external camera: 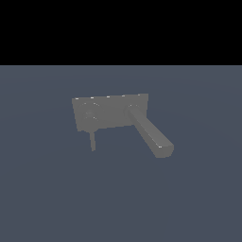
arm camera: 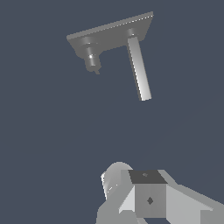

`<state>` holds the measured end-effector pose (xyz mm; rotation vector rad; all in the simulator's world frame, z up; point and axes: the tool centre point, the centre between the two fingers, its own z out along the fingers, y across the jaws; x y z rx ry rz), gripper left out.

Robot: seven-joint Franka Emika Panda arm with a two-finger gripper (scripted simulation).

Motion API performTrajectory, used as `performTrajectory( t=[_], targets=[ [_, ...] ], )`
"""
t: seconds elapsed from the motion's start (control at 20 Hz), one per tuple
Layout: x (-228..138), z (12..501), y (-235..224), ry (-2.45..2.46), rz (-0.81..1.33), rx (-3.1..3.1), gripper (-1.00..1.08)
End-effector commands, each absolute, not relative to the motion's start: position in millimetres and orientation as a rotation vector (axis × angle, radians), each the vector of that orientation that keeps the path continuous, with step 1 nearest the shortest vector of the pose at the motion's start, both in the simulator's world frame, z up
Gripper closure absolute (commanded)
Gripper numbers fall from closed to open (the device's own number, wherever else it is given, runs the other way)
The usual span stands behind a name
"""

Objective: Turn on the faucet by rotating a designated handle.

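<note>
i saw the faucet point(external camera: 113, 113) mid-frame, its spout point(external camera: 151, 134) angled lower right, handle point(external camera: 93, 141) lower left; end effector point(arm camera: 148, 197) state unclear.

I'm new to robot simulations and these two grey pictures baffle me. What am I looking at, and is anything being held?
Both are computer renders, not photographs. The exterior view comes from a camera off the arm: it shows a grey faucet, a flat base plate with a long square spout and a thin short handle, on a plain blue-grey floor. The arm itself is not seen there. The wrist view comes from a camera on the robot's wrist: the pale blocky shapes at the picture's edge are part of the robot hand, with the faucet some way off. The fingers cannot be made out, and nothing appears to be held.
</note>
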<state>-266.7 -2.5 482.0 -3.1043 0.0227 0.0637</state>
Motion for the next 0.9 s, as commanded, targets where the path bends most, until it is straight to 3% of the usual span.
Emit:
performTrajectory(
  t=[0.0,0.15,0.2,0.25,0.3,0.35,0.45,0.5,0.55,0.6,0.65,0.7,0.75,0.8,0.85],
  targets=[
    [-284,445,4,0.047,0.217,-3.103,-0.20],
    [-250,399,20,0.090,0.273,-3.064,-0.02],
    [-241,384,27,0.078,0.296,-3.086,-0.30],
    [-239,364,28,0.056,0.339,-3.155,0.12],
    [-223,362,28,0.172,0.310,-3.098,-0.14],
    [-235,327,42,0.083,0.393,-3.158,-0.46],
    [-231,310,54,0.165,0.423,-3.104,-0.43],
    [-234,285,48,0.291,0.479,-3.071,-0.23],
    [-238,263,53,0.312,0.519,-3.084,-0.60],
    [-198,284,41,0.367,0.391,-3.091,-0.20],
    [-218,255,55,0.493,0.460,-3.038,-0.29],
    [-213,248,38,0.546,0.489,-3.013,-0.29],
    [-195,255,89,0.418,0.420,-3.049,-0.23],
    [-163,256,60,0.558,0.364,-3.017,-0.52],
    [-164,259,52,0.592,0.350,-3.008,-0.52]
  ],
)
